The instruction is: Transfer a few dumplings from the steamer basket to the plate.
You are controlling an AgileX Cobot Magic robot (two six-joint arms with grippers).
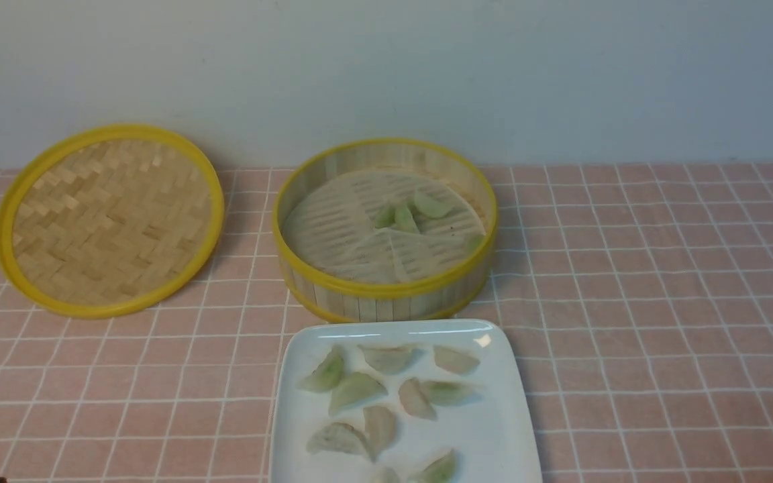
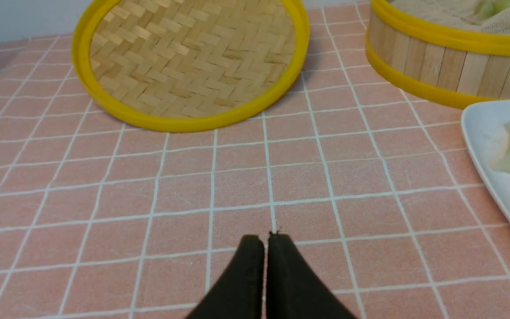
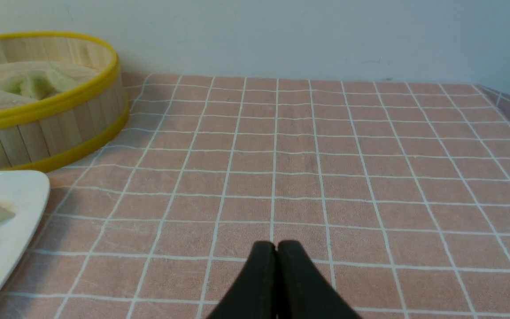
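1. Tabletop (image 1: 661, 282) right of the steamer basket (image 1: 386, 295) and plate (image 1: 494, 429): bare cloth out to the edge, widest open lane.
2. Lid (image 1: 110, 220) leans against the wall on the left, well apart from the basket; a narrow strip of cloth runs between them.
3. Plate sits just in front of the basket, almost no gap there.
4. Basket is open on top; its upright wall rings the dumplings (image 1: 413, 211) inside.
5. Wall close behind basket and lid.
6. Left pincer (image 2: 266, 237) and right pincer (image 3: 277, 245) both over bare cloth.

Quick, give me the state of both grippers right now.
Left gripper: closed, holding nothing, over the bare tablecloth.
Right gripper: closed, holding nothing, also over tablecloth.
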